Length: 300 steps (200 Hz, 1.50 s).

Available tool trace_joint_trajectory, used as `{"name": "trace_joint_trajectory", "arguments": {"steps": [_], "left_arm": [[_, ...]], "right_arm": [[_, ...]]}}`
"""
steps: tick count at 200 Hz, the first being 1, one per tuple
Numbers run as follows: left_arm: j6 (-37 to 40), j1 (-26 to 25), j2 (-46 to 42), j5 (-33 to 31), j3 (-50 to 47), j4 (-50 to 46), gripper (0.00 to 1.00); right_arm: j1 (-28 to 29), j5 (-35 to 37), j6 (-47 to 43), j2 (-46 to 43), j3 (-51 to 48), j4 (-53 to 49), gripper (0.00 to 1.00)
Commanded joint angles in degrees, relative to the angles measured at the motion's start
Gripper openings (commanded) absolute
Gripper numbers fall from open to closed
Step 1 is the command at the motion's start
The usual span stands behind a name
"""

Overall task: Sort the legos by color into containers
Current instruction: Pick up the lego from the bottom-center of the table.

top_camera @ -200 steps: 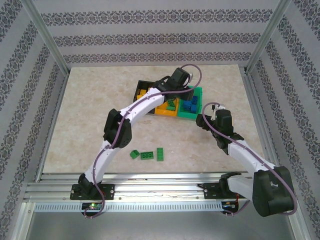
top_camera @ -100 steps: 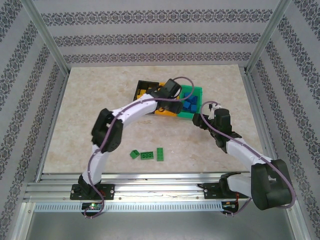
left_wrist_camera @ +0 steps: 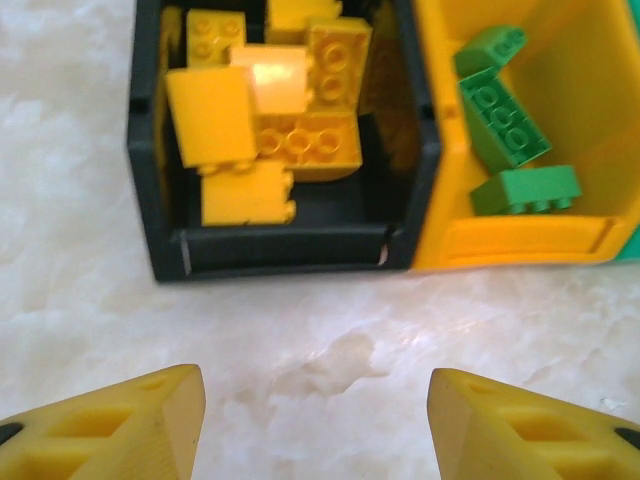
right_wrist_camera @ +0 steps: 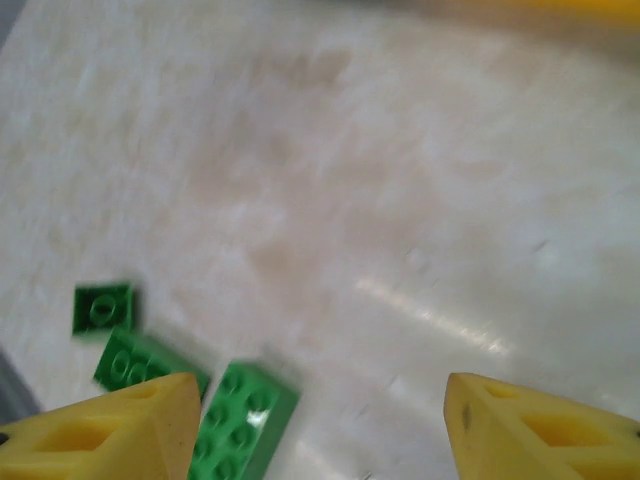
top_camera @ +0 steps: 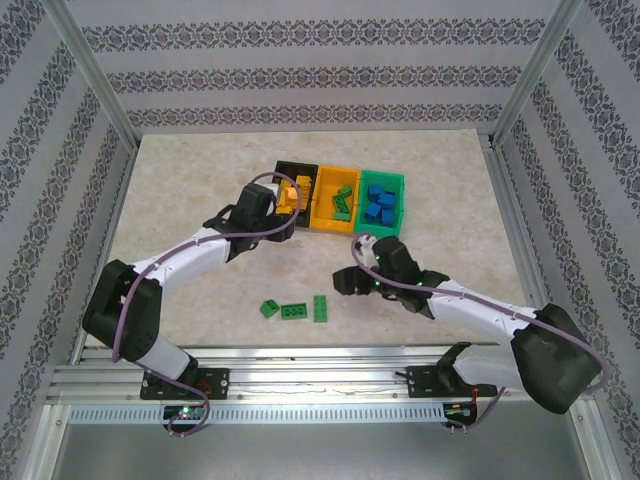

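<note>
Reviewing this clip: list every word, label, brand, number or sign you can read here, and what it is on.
No readable text.
The black bin, yellow-orange bin and green bin show no labels.
Studs on the legos are too blurred to show any brand lettering.
The wall pattern is ornament, not writing.

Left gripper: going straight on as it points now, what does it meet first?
Likely the near wall of the small black plastic bin holding yellow studded bricks, though depth is unclear.
</note>
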Motion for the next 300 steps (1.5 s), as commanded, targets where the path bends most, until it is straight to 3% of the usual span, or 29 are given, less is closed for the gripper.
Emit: {"name": "trace_joint_trajectory", "arguments": {"steps": [1, 34, 62, 168, 197, 223, 245, 300], "left_arm": [[-1.6, 1.5, -3.0, -0.2, -3.5, 6.7, 0.6], [-2.0, 2.8, -4.2, 0.2, -6.6, 8.7, 0.6], [-1.6, 3.4, -5.5, 1.2, -8.4, 9.2, 0.6], [-2.0, 4.3, -8.8, 4.9, -13.8, 10.5, 0.6], [-1.6, 4.3, -10.9, 5.1, -15.1, 9.6, 0.6], [-1.5, 4.2, -13.1, 5.4, -16.7, 8.6, 0.6], [-1.5, 4.3, -14.1, 6.5, -18.2, 7.8, 0.6], [-2.1, 4.3, -14.4, 15.9, -20.9, 6.5, 0.61]], "right_arm": [[6.7, 3.8, 6.5, 3.4, 0.6, -3.9, 0.66], [14.5, 5.7, 12.1, 12.2, 3.2, -1.0, 0.65], [19.6, 13.0, 13.1, 15.5, 7.5, -4.6, 0.64], [20.4, 18.8, 14.0, 24.4, 16.4, -17.2, 0.63], [20.7, 20.5, 14.5, 25.8, 17.8, -19.1, 0.56], [18.6, 20.8, 13.3, 24.5, 16.9, -19.5, 0.36], [14.5, 18.8, 11.7, 22.2, 15.2, -16.5, 0.27], [0.8, 14.8, 1.6, 20.5, 23.8, -11.8, 0.23]]}}
